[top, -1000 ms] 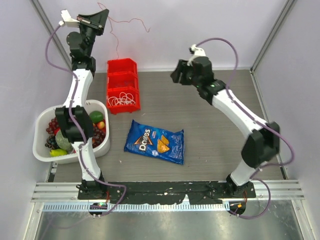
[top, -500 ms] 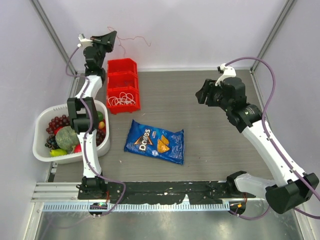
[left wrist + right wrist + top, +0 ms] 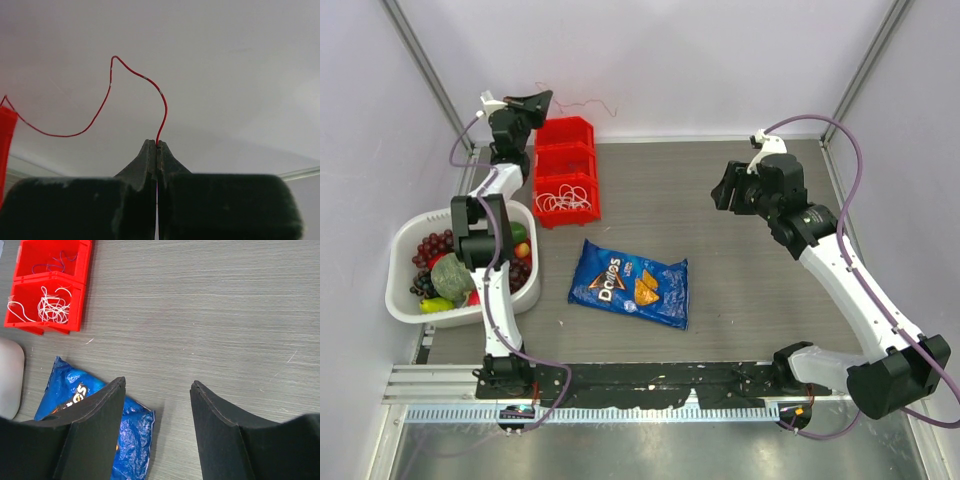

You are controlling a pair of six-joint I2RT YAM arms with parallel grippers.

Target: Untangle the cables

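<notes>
My left gripper point(image 3: 546, 97) is raised at the far left, above the red bins, and is shut on a thin red cable point(image 3: 107, 95). The cable curls away from its tips point(image 3: 157, 144) through the air, also seen in the top view point(image 3: 582, 101). White cables point(image 3: 566, 199) lie coiled in the nearest red bin, also in the right wrist view point(image 3: 50, 307). A thin bluish cable point(image 3: 56, 263) lies in the middle bin. My right gripper point(image 3: 720, 188) is open and empty, held above the bare table at the right point(image 3: 157, 385).
Three joined red bins point(image 3: 565, 168) stand at the back left. A blue Doritos chip bag point(image 3: 630, 283) lies mid-table. A white basket point(image 3: 405, 300) of fruit sits at the left edge, beside the left arm. Walls close the back and sides.
My left gripper has come down and forward with the red cable, now just above the bins. My right arm swung from the middle to the right side and settled there.
</notes>
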